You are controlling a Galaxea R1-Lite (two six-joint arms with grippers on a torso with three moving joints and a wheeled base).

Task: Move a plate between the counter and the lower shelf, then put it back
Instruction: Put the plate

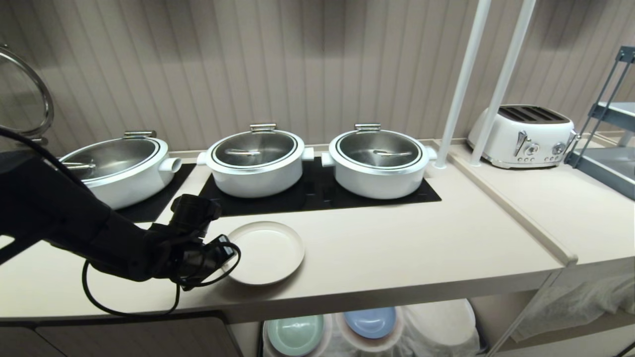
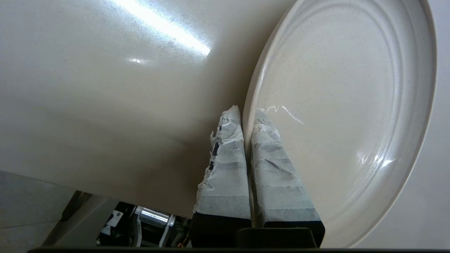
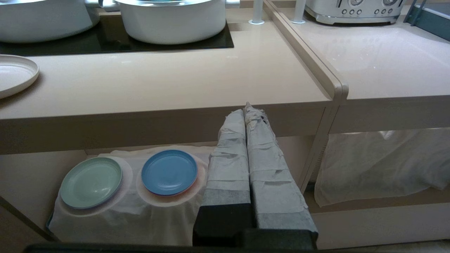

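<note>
Beige counter (image 1: 397,248), left pincer (image 2: 246,116) clamped on cream plate (image 1: 268,253) rim

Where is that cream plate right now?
In the head view, the cream plate lies on the counter, left of centre, before the middle pot, its rim pinched by the left end effector.

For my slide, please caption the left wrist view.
Left gripper shut on the rim of the cream plate above the counter.
</note>
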